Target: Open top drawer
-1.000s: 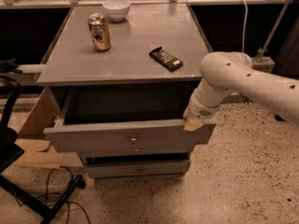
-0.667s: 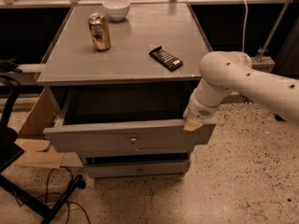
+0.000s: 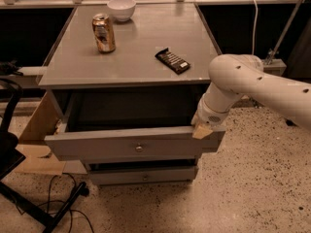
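The top drawer [image 3: 112,145] is a wide grey drawer with a tall flat front and a small round metal knob [image 3: 139,148] at its centre. It stands pulled out from under the grey cabinet top, and its dark inside shows. My gripper [image 3: 201,129] is at the end of the white arm, at the right end of the drawer's front panel, against its top edge. Its tan fingertip shows there.
On the cabinet top [image 3: 136,47] stand a brown soda can [image 3: 104,32], a white bowl [image 3: 121,8] and a dark snack bar [image 3: 172,60]. A narrower lower drawer [image 3: 143,174] sits below. Cardboard [image 3: 36,130] leans at the left, with a black chair base [image 3: 29,203] and cables on the floor.
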Available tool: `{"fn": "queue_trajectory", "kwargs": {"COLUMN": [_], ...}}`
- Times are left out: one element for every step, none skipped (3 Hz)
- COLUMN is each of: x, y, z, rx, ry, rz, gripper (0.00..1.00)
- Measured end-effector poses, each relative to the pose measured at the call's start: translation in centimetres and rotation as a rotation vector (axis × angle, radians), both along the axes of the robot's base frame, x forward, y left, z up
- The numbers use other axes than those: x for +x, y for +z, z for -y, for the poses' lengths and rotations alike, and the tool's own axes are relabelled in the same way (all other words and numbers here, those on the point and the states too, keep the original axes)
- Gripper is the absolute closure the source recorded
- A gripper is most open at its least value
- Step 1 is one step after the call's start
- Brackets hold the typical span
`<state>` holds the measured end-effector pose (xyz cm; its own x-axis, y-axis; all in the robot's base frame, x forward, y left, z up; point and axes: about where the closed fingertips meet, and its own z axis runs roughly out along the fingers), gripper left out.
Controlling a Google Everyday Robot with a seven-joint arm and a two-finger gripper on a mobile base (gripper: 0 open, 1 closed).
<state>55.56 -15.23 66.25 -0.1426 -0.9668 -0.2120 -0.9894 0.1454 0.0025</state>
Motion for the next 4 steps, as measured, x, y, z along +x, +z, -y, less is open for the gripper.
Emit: {"fn": "queue_trajectory", "kwargs": {"x": [-0.8, -0.8, -1.67, -1.68], "y": [-0.16, -0.04, -0.13, -0.06], "z": [0.28, 0.22, 0.58, 0.58], "rx": [-0.001, -0.001, -0.002, -0.002], "ry": [0.007, 0.007, 0.009, 0.009], "rz": [-0.017, -0.017, -0.031, -0.032], "gripper": [1.0, 1.0, 1.0, 0.79]}}
